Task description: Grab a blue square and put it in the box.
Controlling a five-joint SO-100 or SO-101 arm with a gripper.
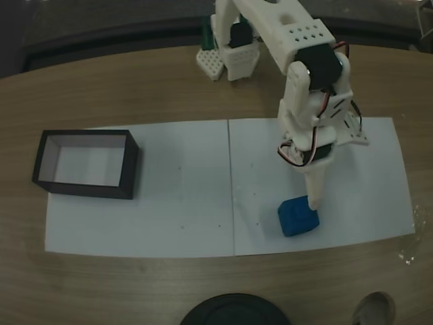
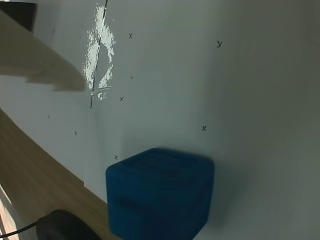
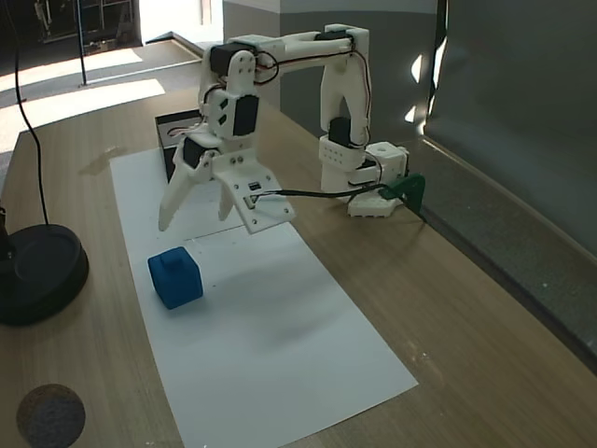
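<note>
Your gripper (image 3: 198, 217) hung with its fingers (image 3: 173, 207) spread wide and holding nothing, poised just above and behind the blue square (image 3: 175, 276) in a fixed view. That cube sat on the white paper (image 1: 176, 203) near the sheet's front edge, upright and flat on one face, well apart from the box (image 1: 132, 169), which stood at the far end of the paper on the left of a fixed view. In that same view one finger tip appeared to reach down right beside the cube's upper right corner, though you could not tell whether it touched. Judging by its matte surface and slightly rounded edges, the cube probably was light and firm, possibly foam or printed plastic, so it should have tolerated a firm squeeze without slipping much; the best hold looked to be across two opposite flat sides, centred, since a grip on a rounded corner could have twisted it out. In the wrist view the blue square (image 2: 160, 195) was cut off by the bottom edge and blurred, and only a pale out-of-focus finger showed at upper left. The box was largely hidden behind the arm in a fixed view, and its inside was only partly visible.
</note>
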